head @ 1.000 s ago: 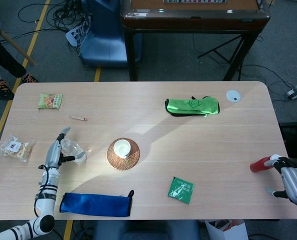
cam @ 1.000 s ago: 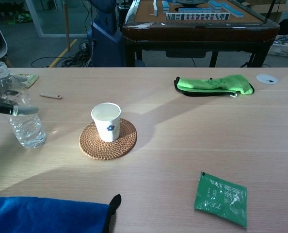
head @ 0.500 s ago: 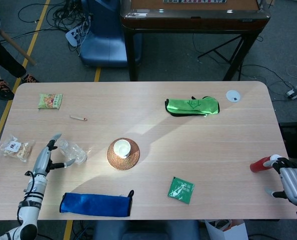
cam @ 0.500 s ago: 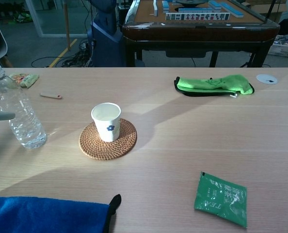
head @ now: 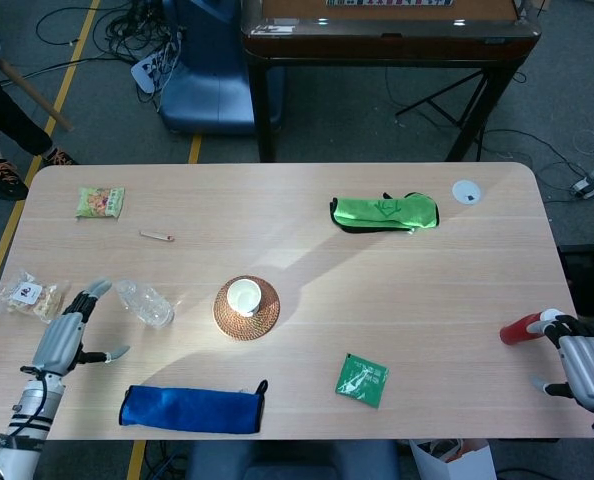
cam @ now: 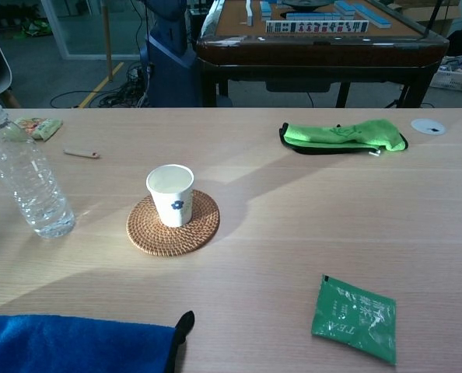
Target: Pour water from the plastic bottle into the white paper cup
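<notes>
Plastic bottle (cam: pixel 25 175) stands beside the seemingly empty left hand (head: pixel 62 340).

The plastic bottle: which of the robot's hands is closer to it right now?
The left. Its left hand hovers open just beside the plastic bottle, not touching it. The right hand is far across the table, at its opposite edge, by a red object.

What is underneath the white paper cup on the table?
A round woven coaster lies under the white paper cup, its rim showing all around the base. The coaster's centre is covered by the cup.
</notes>
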You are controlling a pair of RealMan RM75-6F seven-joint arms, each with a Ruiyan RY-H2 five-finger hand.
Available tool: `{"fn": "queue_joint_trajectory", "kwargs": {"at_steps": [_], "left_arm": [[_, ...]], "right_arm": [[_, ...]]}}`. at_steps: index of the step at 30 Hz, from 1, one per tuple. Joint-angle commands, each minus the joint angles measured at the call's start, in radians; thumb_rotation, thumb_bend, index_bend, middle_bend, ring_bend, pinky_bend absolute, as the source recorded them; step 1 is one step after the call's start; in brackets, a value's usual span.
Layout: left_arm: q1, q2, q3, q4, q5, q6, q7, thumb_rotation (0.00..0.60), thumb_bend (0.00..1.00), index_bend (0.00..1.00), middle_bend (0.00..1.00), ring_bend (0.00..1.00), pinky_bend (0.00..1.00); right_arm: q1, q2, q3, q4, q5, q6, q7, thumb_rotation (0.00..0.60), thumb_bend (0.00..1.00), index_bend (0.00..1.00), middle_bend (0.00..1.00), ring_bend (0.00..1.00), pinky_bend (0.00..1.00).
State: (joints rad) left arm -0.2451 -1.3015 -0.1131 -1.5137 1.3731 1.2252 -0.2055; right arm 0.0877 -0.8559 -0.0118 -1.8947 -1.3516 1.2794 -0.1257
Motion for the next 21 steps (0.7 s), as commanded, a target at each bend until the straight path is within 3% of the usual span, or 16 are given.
{"fn": "queue_joint_trajectory", "kwargs": {"at_steps": [1,6,16,21], "left_arm": [[0.032,0.035,0.031,0.011,0.022,0.047,0.057,0.6,0.02,0.15,0.05,0.07,0.21],[0.065,0.043,0.055,0.048,0.088,0.155,0.188,0.6,0.02,0.25,0.1,0.11,0.39],[0.113,0.13,0.102,-0.058,0.123,0.209,0.283,0.6,0.02,0.52,0.58,0.43,0.63],[0.124,0.175,0.129,-0.13,0.129,0.2,0.395,0.6,0.02,0.6,0.68,0.5,0.69]], "right_arm": [[0.0,-0.003,0.0,-0.001,0.002,0.001,-0.009,0.6,0.13,0.33,0.32,0.16,0.24],[0.003,-0.013,-0.001,-0.002,0.012,-0.005,-0.035,0.6,0.13,0.33,0.32,0.16,0.24],[0.008,-0.017,-0.009,-0.012,0.02,-0.017,-0.073,0.6,0.13,0.33,0.32,0.16,0.24],[0.006,-0.011,-0.008,-0.015,0.014,-0.01,-0.064,0.6,0.13,0.33,0.32,0.16,0.24]]}}
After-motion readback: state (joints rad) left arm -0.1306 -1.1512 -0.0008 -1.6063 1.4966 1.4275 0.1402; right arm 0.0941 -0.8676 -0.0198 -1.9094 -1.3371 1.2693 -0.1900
